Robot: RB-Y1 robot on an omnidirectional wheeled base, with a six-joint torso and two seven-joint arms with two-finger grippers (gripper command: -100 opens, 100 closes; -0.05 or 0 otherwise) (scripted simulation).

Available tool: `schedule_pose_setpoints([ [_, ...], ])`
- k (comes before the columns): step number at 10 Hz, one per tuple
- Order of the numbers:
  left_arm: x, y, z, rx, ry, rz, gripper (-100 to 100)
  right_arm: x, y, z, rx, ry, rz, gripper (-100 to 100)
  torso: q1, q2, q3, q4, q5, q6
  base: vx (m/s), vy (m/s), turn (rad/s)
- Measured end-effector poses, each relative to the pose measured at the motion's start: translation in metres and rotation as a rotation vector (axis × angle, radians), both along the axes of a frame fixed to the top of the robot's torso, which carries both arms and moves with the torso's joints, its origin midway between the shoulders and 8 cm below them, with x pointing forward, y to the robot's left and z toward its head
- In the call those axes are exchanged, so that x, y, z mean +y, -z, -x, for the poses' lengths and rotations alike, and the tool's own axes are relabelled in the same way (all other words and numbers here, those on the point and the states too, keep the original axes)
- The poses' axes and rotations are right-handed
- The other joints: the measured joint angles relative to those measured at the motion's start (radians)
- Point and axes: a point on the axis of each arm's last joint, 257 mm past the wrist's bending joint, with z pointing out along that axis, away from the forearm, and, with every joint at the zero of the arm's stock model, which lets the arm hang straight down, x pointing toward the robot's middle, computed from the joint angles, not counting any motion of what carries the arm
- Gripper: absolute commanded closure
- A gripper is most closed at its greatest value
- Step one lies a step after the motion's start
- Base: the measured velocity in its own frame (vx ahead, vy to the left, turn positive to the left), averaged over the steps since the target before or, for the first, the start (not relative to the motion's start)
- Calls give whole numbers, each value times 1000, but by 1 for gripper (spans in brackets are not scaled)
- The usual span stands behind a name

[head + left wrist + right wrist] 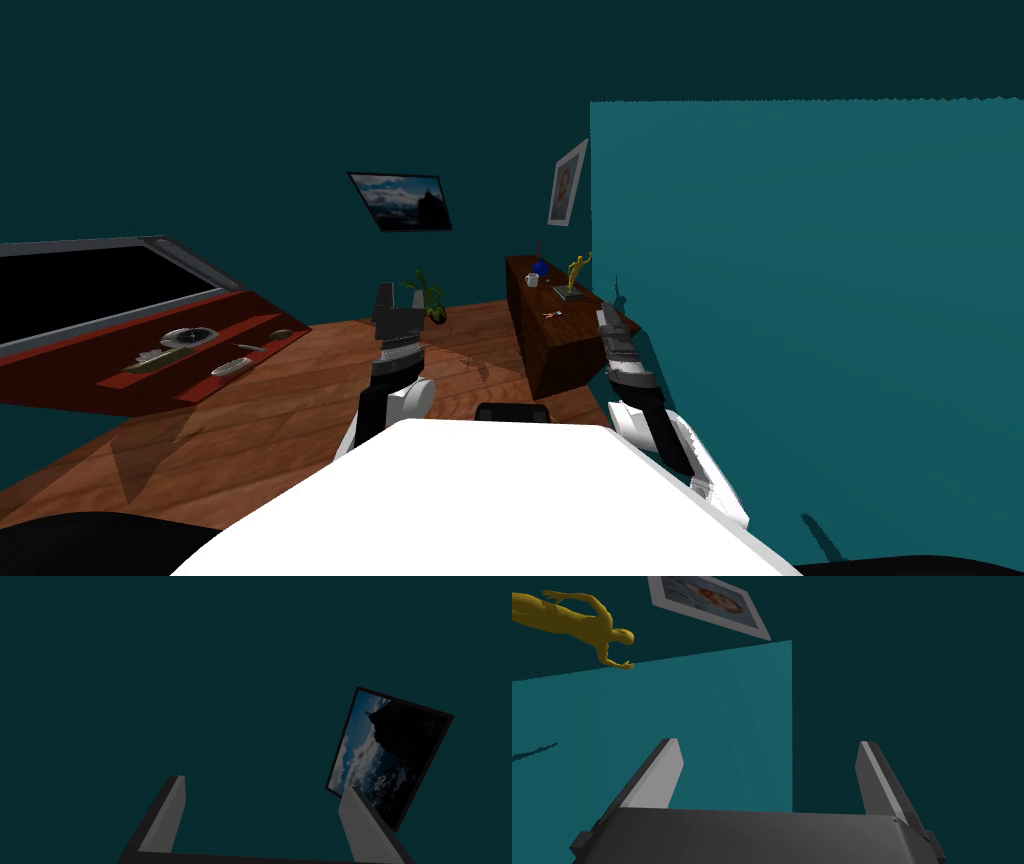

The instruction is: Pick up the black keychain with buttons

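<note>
A small dark item with pale and red specks (pixel 552 315) lies on top of the brown sideboard (pixel 545 350), ahead and slightly right; it is too small to tell whether it is the keychain. My left gripper (pixel 398 296) is raised over the floor, left of the sideboard, and its fingers stand open and empty in the left wrist view (pixel 262 783). My right gripper (pixel 607 316) is held by the sideboard's near right corner, close to the teal wall. It is open with nothing between its fingers (pixel 768 742).
On the sideboard stand a white mug (pixel 532 280), a blue object (pixel 541 267) and a yellow figurine (pixel 575 272) (pixel 577 621). A teal wall (pixel 800 300) rises close on the right. A red low stand (pixel 150 365) with a screen and several items sits left. A potted plant (pixel 432 298) stands on the wooden floor.
</note>
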Motion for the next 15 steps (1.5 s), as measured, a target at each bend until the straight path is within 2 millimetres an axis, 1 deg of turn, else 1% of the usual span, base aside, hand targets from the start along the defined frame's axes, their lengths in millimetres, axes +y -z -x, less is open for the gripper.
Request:
schedule_pose_setpoints([
  [3, 0, 0, 0, 0, 0, 0, 0, -5, 7, 0, 38, -3, 114, -100, -1, 0, 0, 0, 0, 0, 22, 59, -46],
  [5, 0, 0, 0, 0, 0, 0, 0, -14, 15, 0, 75, 7, 226, -100, 1, -1, 0, 0, 0, 0, 27, 83, -63],
  [7, 0, 0, 0, 0, 0, 0, 0, -18, 24, 1, 105, 5, 323, -100, 1, -1, 0, 0, 0, 0, 32, 65, -40],
  [8, 0, 0, 0, 0, 0, 0, 0, -20, 25, 2, 113, 3, 358, -100, 0, -1, -1, 0, 0, 0, 39, 73, -60],
  [12, 0, 0, 0, 0, 0, 0, 0, -31, 36, 1, 164, 3, 532, -100, 0, -1, 0, 0, 0, 0, 25, 65, -39],
  [15, 0, 0, 0, 0, 0, 0, 0, -42, 48, 3, 205, 1, 678, -100, 0, -2, -1, 0, 0, 0, 36, 59, -32],
])
